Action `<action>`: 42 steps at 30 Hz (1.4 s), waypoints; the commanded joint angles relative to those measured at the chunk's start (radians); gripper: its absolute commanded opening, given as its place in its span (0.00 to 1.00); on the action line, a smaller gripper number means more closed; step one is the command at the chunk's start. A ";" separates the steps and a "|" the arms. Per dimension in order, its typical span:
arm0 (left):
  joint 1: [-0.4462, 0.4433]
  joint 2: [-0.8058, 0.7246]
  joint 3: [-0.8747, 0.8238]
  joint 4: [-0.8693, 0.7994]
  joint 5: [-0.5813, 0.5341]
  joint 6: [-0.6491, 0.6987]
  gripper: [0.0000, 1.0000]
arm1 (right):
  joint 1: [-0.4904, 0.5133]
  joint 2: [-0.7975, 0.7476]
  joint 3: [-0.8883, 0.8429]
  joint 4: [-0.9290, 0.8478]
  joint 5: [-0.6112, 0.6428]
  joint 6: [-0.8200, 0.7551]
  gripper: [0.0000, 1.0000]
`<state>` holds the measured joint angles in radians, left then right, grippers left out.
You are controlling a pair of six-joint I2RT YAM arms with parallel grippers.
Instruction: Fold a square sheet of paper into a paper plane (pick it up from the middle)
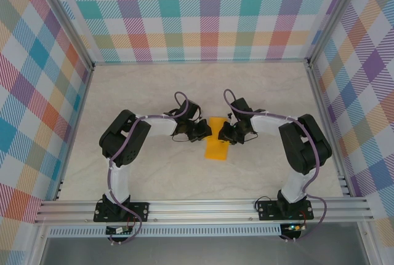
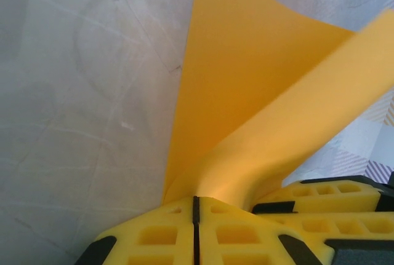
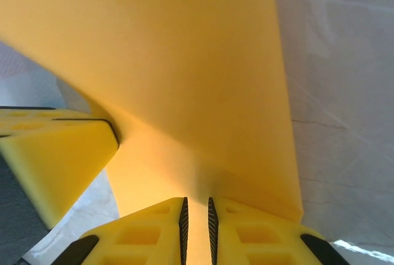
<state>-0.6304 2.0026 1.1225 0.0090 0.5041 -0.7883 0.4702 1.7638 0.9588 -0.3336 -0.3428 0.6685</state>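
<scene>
Pastel checked walls are enclosing a pale marbled bench (image 1: pixel 154 93). At the centre of the top view, the square sheet of paper (image 1: pixel 217 147), orange-yellow and looking like a narrow strip, is sitting between the two arms. The left gripper (image 2: pixel 196 209) is pinching the sheet's edge at the bottom of the left wrist view, jaws pressed together, with the paper curving up toward the upper right. The right gripper (image 3: pixel 197 213) is still partly open, with the sheet between its jaws at the bottom of the right wrist view.
</scene>
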 commanded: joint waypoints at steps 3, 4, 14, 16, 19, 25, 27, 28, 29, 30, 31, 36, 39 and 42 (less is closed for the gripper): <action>-0.015 0.024 -0.048 -0.147 -0.052 0.003 0.08 | 0.021 -0.088 -0.048 -0.004 -0.088 0.018 0.19; -0.015 0.024 -0.047 -0.148 -0.051 0.003 0.08 | 0.027 -0.093 -0.056 -0.006 -0.091 0.021 0.19; -0.015 0.025 -0.045 -0.151 -0.056 -0.001 0.08 | 0.058 -0.092 -0.095 -0.050 -0.100 0.032 0.19; -0.015 0.026 -0.046 -0.149 -0.059 0.000 0.08 | 0.058 -0.093 -0.098 -0.068 -0.088 0.025 0.19; -0.015 0.028 -0.046 -0.149 -0.056 -0.003 0.08 | 0.058 -0.090 -0.098 -0.094 -0.068 0.013 0.19; -0.015 0.028 -0.046 -0.150 -0.058 -0.001 0.08 | 0.058 -0.080 -0.101 -0.119 -0.045 0.000 0.19; -0.015 0.028 -0.046 -0.150 -0.059 -0.001 0.08 | 0.058 -0.080 -0.101 -0.122 -0.044 -0.002 0.19; -0.015 0.027 -0.047 -0.150 -0.059 -0.001 0.08 | 0.057 -0.080 -0.102 -0.123 -0.042 -0.004 0.19; -0.015 0.028 -0.047 -0.150 -0.059 -0.001 0.08 | 0.058 -0.078 -0.103 -0.123 -0.042 -0.003 0.19; -0.015 0.027 -0.045 -0.151 -0.060 -0.001 0.08 | 0.058 -0.078 -0.108 -0.122 -0.043 -0.005 0.19; -0.015 0.027 -0.046 -0.152 -0.061 -0.001 0.08 | 0.058 -0.076 -0.113 -0.121 -0.041 -0.005 0.19; -0.015 0.029 -0.046 -0.159 -0.070 0.000 0.08 | 0.058 -0.075 -0.139 -0.146 -0.006 -0.027 0.19; -0.015 0.027 -0.046 -0.162 -0.071 0.004 0.08 | 0.058 -0.094 -0.152 -0.165 0.022 -0.059 0.19; -0.015 0.030 -0.046 -0.164 -0.073 0.006 0.08 | 0.057 -0.130 -0.162 -0.138 -0.005 -0.083 0.18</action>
<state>-0.6308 2.0018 1.1225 0.0044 0.4999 -0.7887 0.5259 1.6638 0.8326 -0.4160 -0.3714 0.6331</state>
